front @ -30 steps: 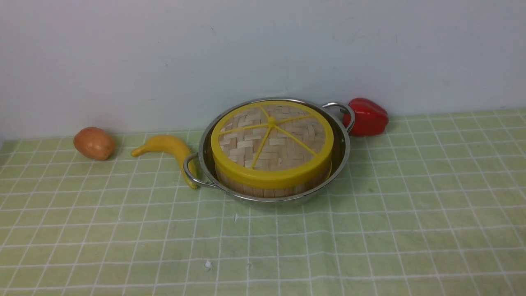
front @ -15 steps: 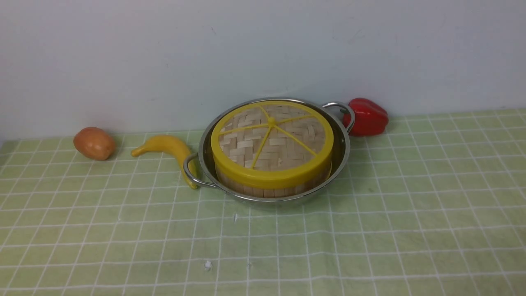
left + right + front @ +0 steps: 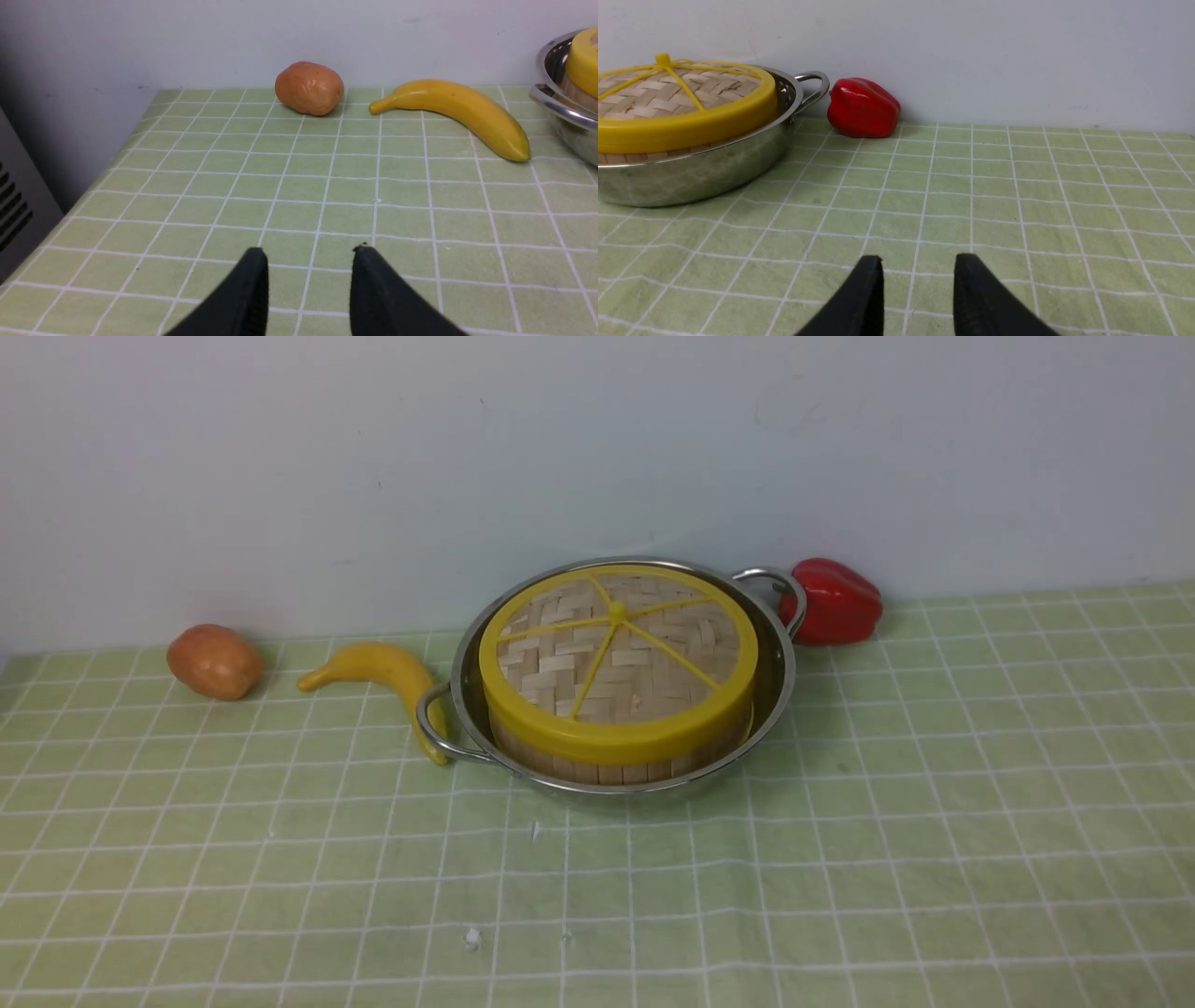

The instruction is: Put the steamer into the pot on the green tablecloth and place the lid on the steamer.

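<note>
The shiny pot (image 3: 780, 658) stands on the green tablecloth (image 3: 840, 859) near the back wall. Inside it sits the bamboo steamer (image 3: 607, 772), of which only the slatted side wall shows. The woven lid (image 3: 616, 658) with yellow rim and spokes lies flat on top of the steamer. Neither arm appears in the front view. My left gripper (image 3: 309, 253) is open over bare cloth, well short of the pot's rim (image 3: 560, 109). Over the cloth on the other side, my right gripper (image 3: 917, 258) hangs open and empty, with the pot (image 3: 691, 179) and lid (image 3: 668, 109) ahead of it.
A yellow banana (image 3: 383, 672) lies against the pot's left handle, with a brown potato (image 3: 215, 661) further left. A red pepper (image 3: 836, 600) rests by the wall behind the right handle. The cloth's left edge drops beside a grey panel (image 3: 18, 210).
</note>
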